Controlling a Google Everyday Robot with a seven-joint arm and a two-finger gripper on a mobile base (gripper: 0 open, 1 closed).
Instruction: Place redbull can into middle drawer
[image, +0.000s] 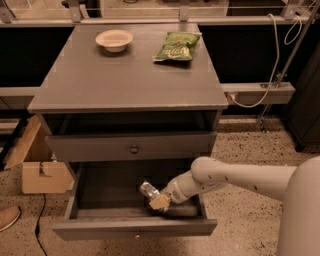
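Camera view looks down on a grey cabinet whose flat top serves as the counter (125, 82). A pale bowl (114, 40) stands near the counter's back edge, left of the middle. A green chip bag (177, 46) lies flat toward the back right corner, well apart from the bowl.

Below the counter's front edge there is an open dark slot, then a shallow drawer front (90, 148) that is shut, with a dark round knob (134, 149) at its centre. Under that, the middle drawer (74, 196) is pulled out towards the camera, its inside dark and its plain front lowest in the picture.

The robot's white arm (235, 177) reaches in from the right, below the counter's front right corner, and dips into the open drawer. The claw (159, 201) is inside the drawer, right of its middle, and it is closed around the redbull can (148, 190). The shiny can tilts up and to the left from the tan pads (160, 202), low over the drawer floor; whether it touches the floor cannot be told.

On the floor left of the cabinet sits a cardboard box (37, 172).
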